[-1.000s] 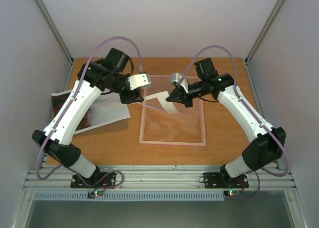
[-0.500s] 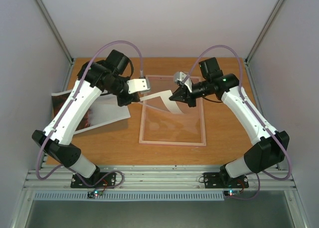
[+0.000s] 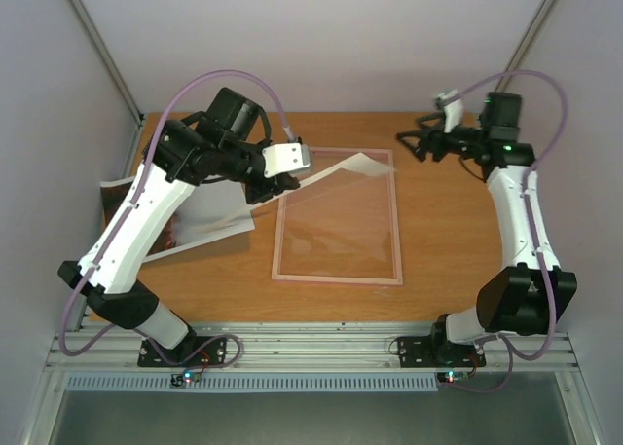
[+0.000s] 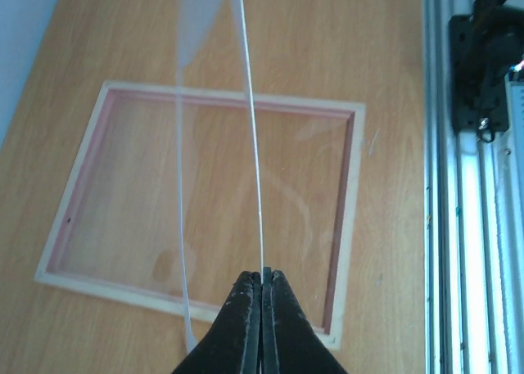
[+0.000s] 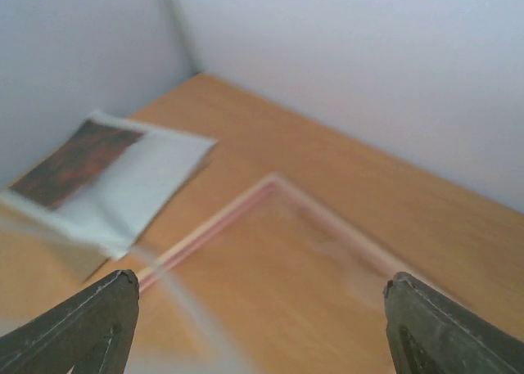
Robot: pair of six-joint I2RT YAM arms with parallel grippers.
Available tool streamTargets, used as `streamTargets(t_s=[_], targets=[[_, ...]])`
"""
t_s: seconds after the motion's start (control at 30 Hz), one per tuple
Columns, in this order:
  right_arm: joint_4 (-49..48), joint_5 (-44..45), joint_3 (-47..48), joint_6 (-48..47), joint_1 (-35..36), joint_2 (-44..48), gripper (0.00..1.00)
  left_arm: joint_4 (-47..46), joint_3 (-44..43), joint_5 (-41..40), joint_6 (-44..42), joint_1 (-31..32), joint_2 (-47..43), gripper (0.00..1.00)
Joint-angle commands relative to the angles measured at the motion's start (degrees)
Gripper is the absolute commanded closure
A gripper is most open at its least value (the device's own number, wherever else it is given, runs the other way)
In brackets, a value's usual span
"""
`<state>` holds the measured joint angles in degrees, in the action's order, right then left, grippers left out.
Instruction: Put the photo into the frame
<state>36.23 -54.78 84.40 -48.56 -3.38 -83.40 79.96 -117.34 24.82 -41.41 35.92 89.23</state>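
Right hand (image 3: 410, 141) has let go of the thin pale translucent sheet (image 3: 346, 165) since 0.5 s ago and swung out to 2 o'clock, well clear of the frame. Its fingers (image 5: 90, 325) are spread wide with nothing between them. Left hand (image 3: 277, 184) has shifted slightly toward 3 o'clock and is clenched on the sheet's edge. In the left wrist view the sheet shows edge-on, pinched between the closed tips. It now stretches flatter, from the left hand toward 3 o'clock over the frame's 12 o'clock rim. Can't tell if it touches the rim.

Large rectangular pink-rimmed frame (image 3: 336, 278) with a clear pane lies flat mid-surface, unmoved, long axis roughly 12 to 6.

Glossy rectangular photo (image 3: 214, 216), pale grey sky and dark red trees, lies flat on the brown wooden surface (image 3: 438, 241) at 9 o'clock of the frame. It sits near the frame but apart from it, partly under the left arm, in the same spot as before. Long axis about 9 to 3, slightly tilted; trees end points to 9, sky end to 3, at the frame.
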Motion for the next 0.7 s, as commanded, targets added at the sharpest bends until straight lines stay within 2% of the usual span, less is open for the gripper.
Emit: streamTargets(t_s=[0.0, 0.13, 0.3, 0.5, 0.6, 0.67], targets=[[-12.2, 5.0, 1.0, 15.9, -10.5, 0.2, 0.17, -5.7, -3.8, 3.8, 4.8, 2.7, 0.3, 0.99], [-16.6, 9.3, 1.2, 25.5, -19.3, -1.2, 0.14, -9.6, -10.8, 8.5, 9.2, 4.6, 4.2, 1.0], [-16.4, 10.6, 0.7, 28.5, -25.1, -2.0, 0.14, -20.1, -17.4, 15.9, 18.8, 7.9, 9.7, 1.0], [-15.9, 12.8, -0.7, 26.8, -27.2, -0.7, 0.14, -39.4, -17.4, 21.3, 39.3, 7.4, 15.3, 1.0], [-15.9, 15.7, -0.4, 26.8, -29.4, -1.3, 0.13, -46.8, -13.7, 20.6, 53.2, 4.9, 17.7, 1.0], [-15.7, 16.8, 0.7, 28.0, -31.5, -2.6, 0.13, -48.9, -11.4, 18.1, 56.5, 2.8, 19.6, 0.99]])
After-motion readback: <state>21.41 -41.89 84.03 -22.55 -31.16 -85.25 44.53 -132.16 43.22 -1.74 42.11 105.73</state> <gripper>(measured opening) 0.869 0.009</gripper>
